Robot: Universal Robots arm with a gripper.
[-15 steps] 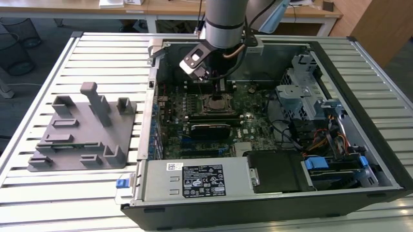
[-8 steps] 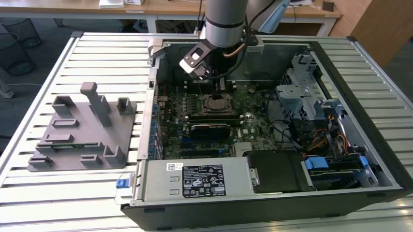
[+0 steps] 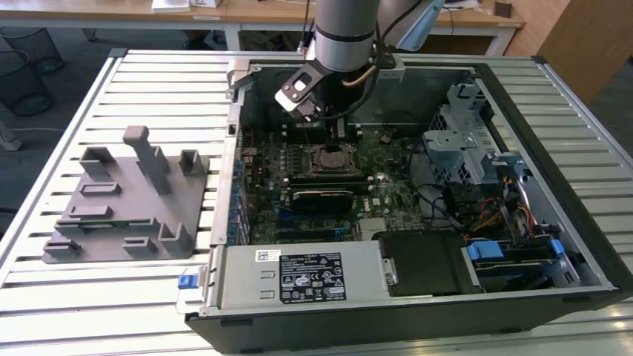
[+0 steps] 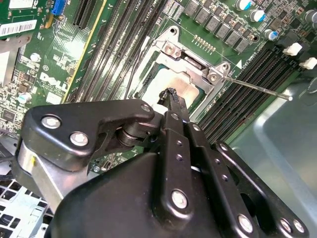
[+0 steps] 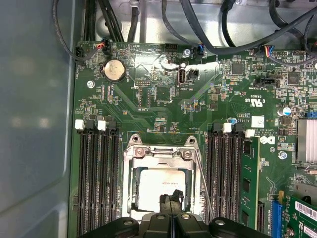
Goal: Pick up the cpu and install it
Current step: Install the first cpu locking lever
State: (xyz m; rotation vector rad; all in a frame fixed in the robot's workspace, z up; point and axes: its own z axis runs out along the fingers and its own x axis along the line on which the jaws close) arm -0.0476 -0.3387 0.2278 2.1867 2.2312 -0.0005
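The cpu (image 5: 154,190), a silvery-white square chip, lies flat inside the metal socket frame (image 5: 161,152) on the green motherboard; the second wrist view also shows the cpu (image 4: 171,84) in the socket frame (image 4: 190,58). My gripper (image 5: 171,197) hangs right over the chip's middle with its two black fingers pressed together and nothing between them. In the exterior view the gripper (image 3: 336,133) reaches down into the open computer case (image 3: 494,74) just above the socket frame (image 3: 331,159).
A thin wire lever (image 4: 257,87) sticks out beside the socket. Black memory slots (image 5: 98,178) flank it on both sides. Cables (image 5: 208,29) run along the case wall. A grey plastic fixture with upright posts (image 3: 129,196) stands on the slatted table at the exterior view's left.
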